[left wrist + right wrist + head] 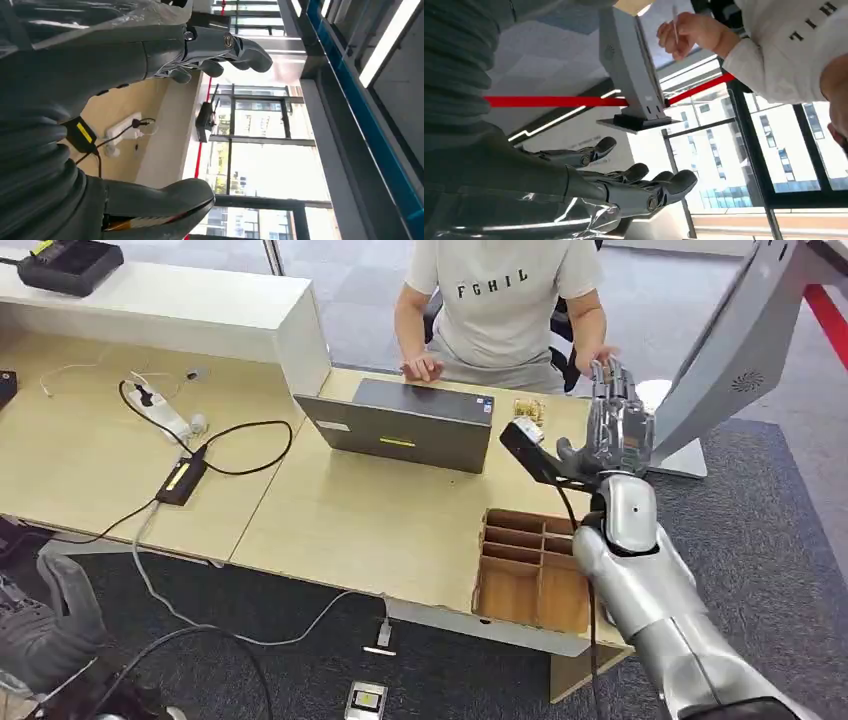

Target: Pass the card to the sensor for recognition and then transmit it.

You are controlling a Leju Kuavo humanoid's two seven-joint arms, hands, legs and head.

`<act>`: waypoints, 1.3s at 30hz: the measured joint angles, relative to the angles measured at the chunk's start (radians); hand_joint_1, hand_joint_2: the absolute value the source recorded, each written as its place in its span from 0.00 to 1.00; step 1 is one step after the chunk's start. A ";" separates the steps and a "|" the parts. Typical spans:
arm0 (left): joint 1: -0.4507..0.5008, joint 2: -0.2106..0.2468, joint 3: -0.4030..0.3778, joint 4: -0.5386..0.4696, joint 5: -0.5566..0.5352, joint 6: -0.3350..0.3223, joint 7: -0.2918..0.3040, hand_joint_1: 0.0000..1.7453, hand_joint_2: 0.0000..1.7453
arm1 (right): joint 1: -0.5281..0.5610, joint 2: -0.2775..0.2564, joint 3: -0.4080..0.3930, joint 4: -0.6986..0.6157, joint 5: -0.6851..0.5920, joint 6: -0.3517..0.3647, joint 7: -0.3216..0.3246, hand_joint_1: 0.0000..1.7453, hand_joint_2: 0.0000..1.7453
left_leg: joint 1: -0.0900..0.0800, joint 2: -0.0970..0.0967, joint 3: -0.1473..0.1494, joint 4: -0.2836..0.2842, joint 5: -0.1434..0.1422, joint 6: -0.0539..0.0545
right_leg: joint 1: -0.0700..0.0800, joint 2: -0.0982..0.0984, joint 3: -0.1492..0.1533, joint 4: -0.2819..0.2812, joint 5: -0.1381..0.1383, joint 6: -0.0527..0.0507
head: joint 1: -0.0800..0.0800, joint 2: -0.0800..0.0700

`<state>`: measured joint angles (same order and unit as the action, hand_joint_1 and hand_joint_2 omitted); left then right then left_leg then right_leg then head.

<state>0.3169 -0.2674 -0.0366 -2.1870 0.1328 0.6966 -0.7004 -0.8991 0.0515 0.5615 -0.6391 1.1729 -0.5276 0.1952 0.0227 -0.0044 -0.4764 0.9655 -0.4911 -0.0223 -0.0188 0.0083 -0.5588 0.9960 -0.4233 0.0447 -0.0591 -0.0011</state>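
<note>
While the right arm is stretched out over the far right end of the table, the right hand is held up with its fingers straight and spread apart, and nothing is held in it. No thing is touched by this hand. The card, thin and white, is seen in the right wrist view, pinched in the person's hand, well apart from the robot's fingers. In the head view the person's hand is seen just behind the robot's raised hand, but the card cannot be made out there.

The left hand is seen low at the left edge, below the table. Its fingers are bent a little and kept apart from the thick thumb, and nothing is held between them.

A brown wooden box with thin walls is set at the front right corner of the table. It is split into several small parts, and what is inside them cannot be told.

A dark grey laptop is set open in the middle of the table, with its flat lid turned toward the robot. A grey slanted stand, smooth and flat, is seen on the right, beside the raised hand. A small black sensor on a thin arm is seen just beside the right hand. The table top is made of pale, smooth wood.
</note>
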 joint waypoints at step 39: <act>0.063 0.041 0.014 -0.045 0.000 0.000 0.000 0.00 1.00 | 0.725 -0.381 -0.056 -1.154 -0.515 0.197 -0.088 0.00 1.00 | 0.000 0.001 -0.002 -0.001 -0.002 0.001 | 0.000 0.000 0.002 -0.002 -0.001 0.000 | 0.000 0.000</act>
<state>0.3800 -0.2262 -0.0229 -2.2320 0.1324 0.6970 -0.7004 -0.1742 -0.3292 0.5050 -1.7930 0.6575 -0.3311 0.1068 0.0227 -0.0037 -0.4781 0.9647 -0.4934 -0.0209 -0.0190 0.0087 -0.5569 0.9938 -0.4243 0.0449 -0.0587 -0.0011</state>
